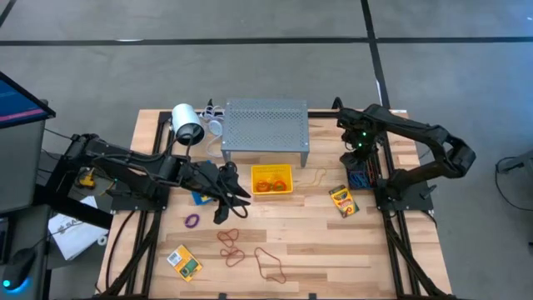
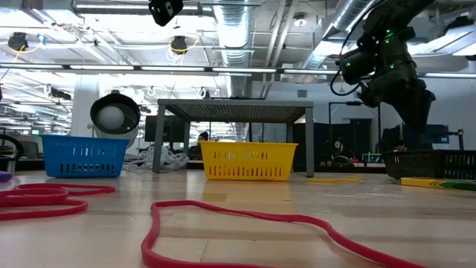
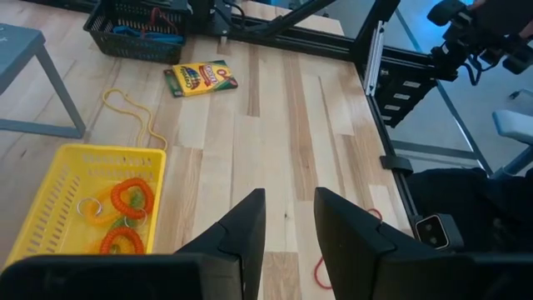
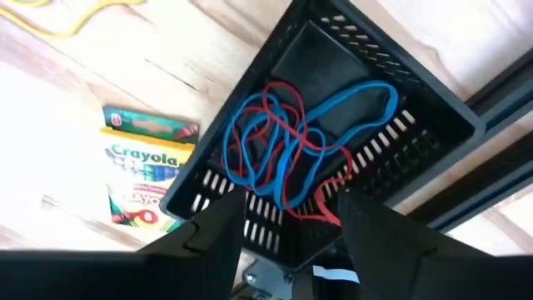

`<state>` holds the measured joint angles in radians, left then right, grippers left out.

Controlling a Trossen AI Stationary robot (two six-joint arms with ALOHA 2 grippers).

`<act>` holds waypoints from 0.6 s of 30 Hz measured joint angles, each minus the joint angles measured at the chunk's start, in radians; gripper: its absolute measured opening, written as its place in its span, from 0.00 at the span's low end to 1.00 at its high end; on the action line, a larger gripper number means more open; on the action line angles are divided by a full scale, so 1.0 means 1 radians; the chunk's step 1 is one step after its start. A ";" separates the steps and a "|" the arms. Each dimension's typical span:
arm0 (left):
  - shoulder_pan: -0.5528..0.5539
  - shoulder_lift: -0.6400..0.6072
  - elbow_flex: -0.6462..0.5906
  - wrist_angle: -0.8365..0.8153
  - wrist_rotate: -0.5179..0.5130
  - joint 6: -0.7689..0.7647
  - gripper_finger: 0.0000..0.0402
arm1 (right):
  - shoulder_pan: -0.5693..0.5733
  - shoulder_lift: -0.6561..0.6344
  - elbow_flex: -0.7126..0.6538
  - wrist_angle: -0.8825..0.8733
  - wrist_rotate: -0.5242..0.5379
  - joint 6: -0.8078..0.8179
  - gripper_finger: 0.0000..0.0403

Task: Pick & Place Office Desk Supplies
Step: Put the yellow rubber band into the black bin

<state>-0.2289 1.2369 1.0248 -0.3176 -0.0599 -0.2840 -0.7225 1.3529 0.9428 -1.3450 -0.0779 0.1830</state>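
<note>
- Drop step: right gripper (image 4: 287, 218), jaws wide and empty, hovers over the black bin (image 4: 433, 108) holding red and blue rubber bands (image 4: 287, 150).
- Left gripper (image 3: 287, 221), jaws part-open, empty, sits beside the yellow bin (image 1: 272, 179).
- Next, probably the crayon box (image 1: 342, 200) near the black bin.

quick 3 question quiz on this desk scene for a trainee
1. True or false: the black bin holds only blue rubber bands.
2. Which gripper hovers above the black bin: A left, B right?
3. What colour bin sits in front of the grey shelf?

Key: 1 false, red bands lie in it too. 2 B, the right gripper, fingers apart and empty. 3 yellow.
</note>
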 joint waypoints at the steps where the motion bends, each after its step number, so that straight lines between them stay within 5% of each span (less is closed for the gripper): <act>1: 0.000 0.000 0.000 0.000 0.000 0.000 0.25 | 0.006 0.000 0.000 0.002 -0.001 0.000 0.45; 7: 0.001 0.000 0.000 0.000 0.000 0.000 0.25 | 0.118 -0.014 0.007 0.132 -0.127 -0.008 0.40; 18: 0.023 0.000 0.000 0.004 0.001 -0.004 0.25 | 0.410 0.008 0.024 0.334 -0.110 -0.100 0.30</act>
<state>-0.2059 1.2369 1.0248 -0.3138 -0.0593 -0.2882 -0.3123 1.3606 0.9668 -1.0109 -0.1882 0.0834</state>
